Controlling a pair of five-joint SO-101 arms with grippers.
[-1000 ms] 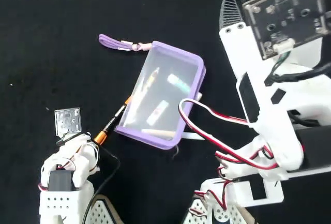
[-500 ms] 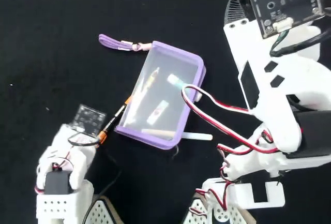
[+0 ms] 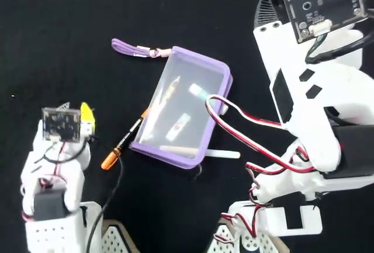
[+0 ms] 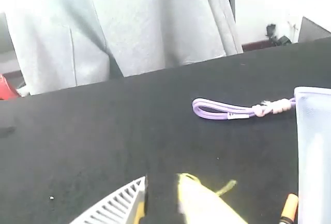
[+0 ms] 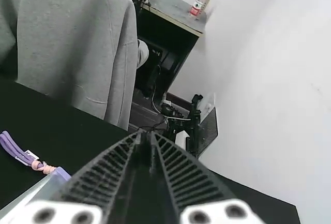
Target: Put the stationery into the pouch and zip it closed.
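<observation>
Hovering beside the orange-and-black pen (image 3: 121, 144), which lies outside against the purple-trimmed clear plastic pouch (image 3: 169, 155), left gripper (image 4: 161, 193) parted and empty, likely readying a pick, while right gripper (image 5: 148, 142), closed on nothing, waits high.

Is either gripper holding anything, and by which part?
Nothing is held. The left gripper is open, apart from the orange pen; the right gripper is shut, empty.

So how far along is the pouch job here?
Partly done: several items lie inside the pouch. Nothing is in hand: the left gripper is open and empty near the orange-tipped pen, which lies with one end at the pouch's edge. Left: that pen, the white stick beside the pouch, then zipping.
</observation>
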